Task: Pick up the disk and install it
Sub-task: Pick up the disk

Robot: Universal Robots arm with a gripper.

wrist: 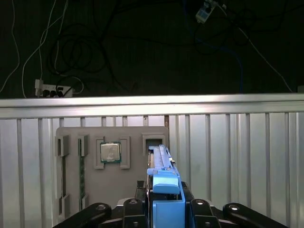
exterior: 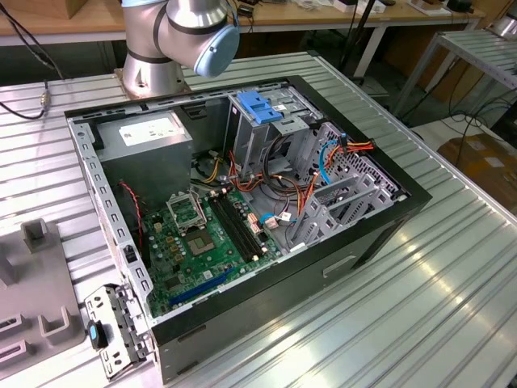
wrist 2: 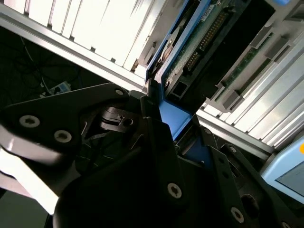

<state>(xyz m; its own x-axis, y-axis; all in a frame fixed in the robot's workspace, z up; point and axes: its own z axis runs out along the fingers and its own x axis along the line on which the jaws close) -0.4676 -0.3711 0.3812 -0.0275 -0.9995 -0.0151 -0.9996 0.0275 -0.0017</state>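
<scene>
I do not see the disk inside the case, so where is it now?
In the first wrist view the disk stands on edge in the gripper, at the grey tray, beside the processor chip.

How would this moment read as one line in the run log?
gripper: shut on disk | disk: on edge, at grey tray | computer case: open

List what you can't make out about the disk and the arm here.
The disk's label: edge-on in the first wrist view, turned away in the second wrist view.
Whether the disk has cleared the grey fixture's slot: hidden behind the disk, first wrist view.
The arm's far end: cut off at the exterior view's top edge.
</scene>
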